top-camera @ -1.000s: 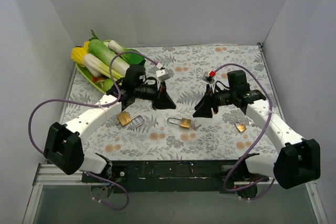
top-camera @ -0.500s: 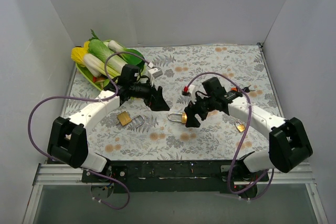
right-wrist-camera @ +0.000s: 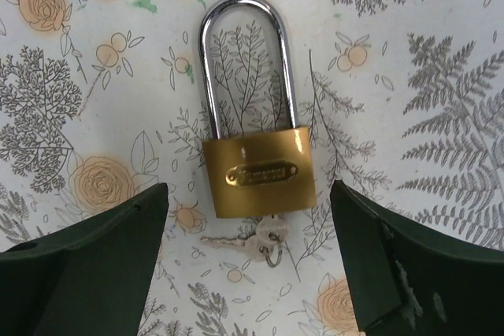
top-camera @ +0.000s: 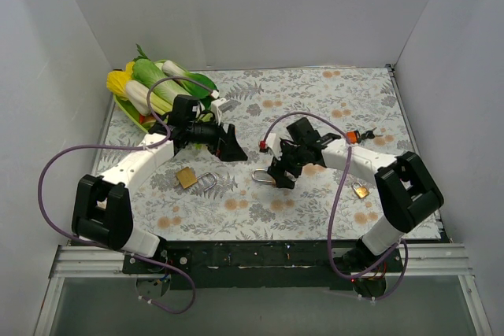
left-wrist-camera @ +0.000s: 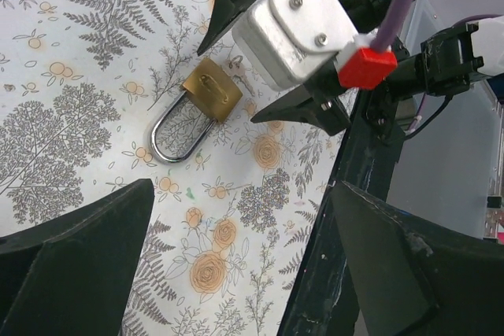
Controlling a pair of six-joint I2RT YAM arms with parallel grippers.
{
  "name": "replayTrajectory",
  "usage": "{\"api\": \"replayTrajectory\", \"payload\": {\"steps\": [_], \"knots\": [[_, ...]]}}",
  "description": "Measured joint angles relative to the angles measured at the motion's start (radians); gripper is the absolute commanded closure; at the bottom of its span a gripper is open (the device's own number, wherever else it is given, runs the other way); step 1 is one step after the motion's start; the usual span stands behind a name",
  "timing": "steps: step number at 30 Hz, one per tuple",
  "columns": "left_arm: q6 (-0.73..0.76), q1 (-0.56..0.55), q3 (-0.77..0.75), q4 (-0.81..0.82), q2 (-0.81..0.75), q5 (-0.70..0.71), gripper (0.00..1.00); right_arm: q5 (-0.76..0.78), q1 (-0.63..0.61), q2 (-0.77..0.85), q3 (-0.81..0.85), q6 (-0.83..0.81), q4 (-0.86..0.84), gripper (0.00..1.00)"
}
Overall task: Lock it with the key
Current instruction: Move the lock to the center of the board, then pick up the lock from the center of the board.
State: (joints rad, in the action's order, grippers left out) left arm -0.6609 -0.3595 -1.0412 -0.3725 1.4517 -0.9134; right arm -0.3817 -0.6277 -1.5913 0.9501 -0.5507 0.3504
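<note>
1. Nearest the arm bases, a small padlock lies on the flowered cloth. It is well outside the jaws of the right gripper, off to their right, beside that arm's forearm.
2. A second padlock, also brass, lies on the near side of the left gripper. It is outside those jaws, with its shackle pointing toward the middle of the table.
3. The task's padlock lies flat in the gap between the right gripper's spread, released jaws. The fingers flank the brass body and are clear of it on both sides. The shackle points away from the wrist, and both of its legs meet the body.
4. A key on a small ring lies against the body's bottom end, deeper in toward the palm. I cannot tell whether it sits in the keyway.
5. The left gripper's jaws are also released and hold nothing. In its wrist view the padlock lies ahead of its fingertips, and the right gripper stands over the padlock, in the way.
6. Farthest off, behind the left gripper, a pile of vegetables sits in the far left corner.
</note>
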Motion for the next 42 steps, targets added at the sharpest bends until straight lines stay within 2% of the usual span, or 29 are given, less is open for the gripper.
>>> {"api": "replayTrajectory", "payload": {"steps": [3,6,9,10,13,16,18,19,22,26,30,35,38,42], "knots": [[-0.009,0.005,0.000,0.002,0.009,0.013,0.02,0.010,-0.022,-0.030,0.021,-0.026,-0.021,0.09],[0.008,0.013,0.001,0.003,0.021,0.040,0.02,0.014,-0.037,-0.052,0.023,-0.048,-0.035,0.14],[0.043,0.029,0.011,0.013,0.019,0.040,0.02,0.014,-0.049,-0.066,0.022,-0.069,-0.038,0.21],[0.053,0.039,0.018,0.017,0.016,0.039,0.02,0.014,-0.052,-0.068,0.020,-0.078,-0.040,0.27],[0.089,0.061,0.030,0.015,0.011,0.030,0.02,0.021,-0.061,-0.068,0.003,-0.099,-0.060,0.37],[0.134,0.071,0.032,0.013,0.010,0.018,0.02,0.026,-0.069,-0.061,-0.018,-0.112,-0.092,0.38],[0.176,0.071,0.040,0.011,0.006,0.004,0.02,0.021,-0.081,-0.037,-0.046,-0.119,-0.106,0.35],[0.202,0.070,0.048,0.010,0.001,-0.003,0.02,0.016,-0.087,-0.024,-0.060,-0.122,-0.108,0.26],[0.308,0.070,0.089,0.005,-0.021,-0.018,0.02,0.001,-0.095,0.014,-0.079,-0.114,-0.085,0.11],[0.451,0.050,0.120,-0.012,-0.034,-0.005,0.02,-0.024,-0.079,0.092,-0.077,-0.071,-0.041,0.09],[0.557,-0.046,0.121,0.008,-0.032,0.052,0.02,-0.104,0.029,0.176,-0.046,-0.002,0.024,0.14],[0.631,-0.205,0.133,0.098,0.029,0.125,0.02,-0.230,0.256,0.159,0.005,0.049,0.126,0.31],[0.663,-0.277,0.127,0.140,0.119,0.165,0.02,-0.282,0.338,0.087,0.023,0.063,0.191,0.34],[0.684,-0.349,0.100,0.177,0.240,0.222,0.02,-0.340,0.380,-0.003,0.024,0.087,0.251,0.34]]}}
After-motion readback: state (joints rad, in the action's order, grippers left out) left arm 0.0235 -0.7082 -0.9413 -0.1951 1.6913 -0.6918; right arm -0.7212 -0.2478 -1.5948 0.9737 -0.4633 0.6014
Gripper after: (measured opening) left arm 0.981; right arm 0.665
